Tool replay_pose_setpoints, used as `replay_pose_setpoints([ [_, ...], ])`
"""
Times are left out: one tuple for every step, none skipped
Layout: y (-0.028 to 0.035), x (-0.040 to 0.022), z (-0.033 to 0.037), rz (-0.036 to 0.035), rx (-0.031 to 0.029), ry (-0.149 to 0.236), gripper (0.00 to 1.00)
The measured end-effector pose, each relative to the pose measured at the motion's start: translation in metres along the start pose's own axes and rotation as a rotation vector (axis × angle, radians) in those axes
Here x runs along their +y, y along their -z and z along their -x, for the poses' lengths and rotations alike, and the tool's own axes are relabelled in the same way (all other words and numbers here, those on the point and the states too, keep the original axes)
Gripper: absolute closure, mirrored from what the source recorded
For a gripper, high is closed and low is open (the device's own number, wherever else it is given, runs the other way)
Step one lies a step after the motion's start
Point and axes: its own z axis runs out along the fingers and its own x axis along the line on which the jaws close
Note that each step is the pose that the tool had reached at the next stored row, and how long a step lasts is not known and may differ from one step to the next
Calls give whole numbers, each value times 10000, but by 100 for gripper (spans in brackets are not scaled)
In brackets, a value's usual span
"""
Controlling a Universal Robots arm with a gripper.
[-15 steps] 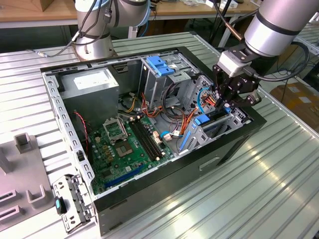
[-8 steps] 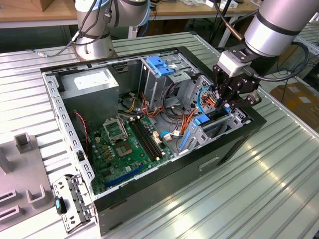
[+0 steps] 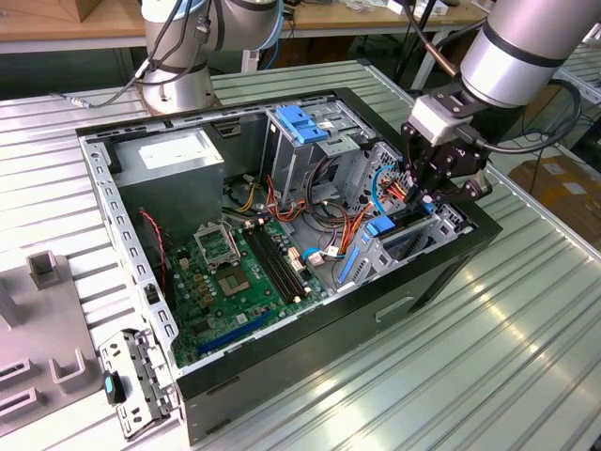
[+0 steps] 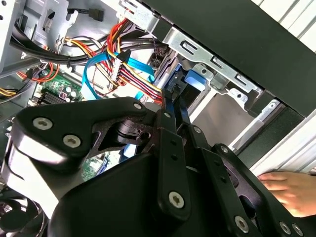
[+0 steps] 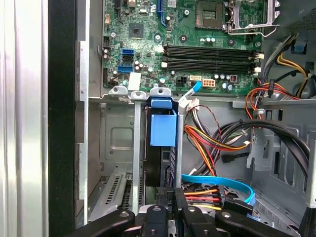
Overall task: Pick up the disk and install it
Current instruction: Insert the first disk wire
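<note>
Tool over disk slotted in bay; no legible writing.

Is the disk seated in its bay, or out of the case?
In the bay: the disk, on edge, sits between the metal cage slots inside the case, the hand right at its end.

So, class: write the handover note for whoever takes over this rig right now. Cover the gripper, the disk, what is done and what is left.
Gripper: low inside the computer case, right at the disk; its grip cannot be judged.
Disk: standing on edge in the drive cage, blue carrier showing.
Done: disk picked up and brought into its slot.
Left: full seating is not confirmed; the gripper is not clear of the case.
Note: a person's hand lies beside the case.
</note>
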Motion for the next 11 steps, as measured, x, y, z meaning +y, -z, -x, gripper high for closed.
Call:
replay_pose_setpoints([
  [0, 0, -2, -3, 3, -52, 83],
  [0, 0, -4, -5, 5, -117, 83],
  [0, 0, -4, -6, 10, -177, 83],
  [0, 0, -4, -6, 11, -214, 83],
  [0, 0, -5, -6, 13, -233, 83],
  [0, 0, -5, -5, 13, -247, 83],
  [0, 0, -5, -6, 13, -257, 83],
  [0, 0, -5, -7, 12, -264, 83],
  [0, 0, -6, -7, 13, -267, 83],
  [-1, 0, -6, -7, 13, -269, 83],
  [-2, 0, -6, -7, 15, -270, 83],
])
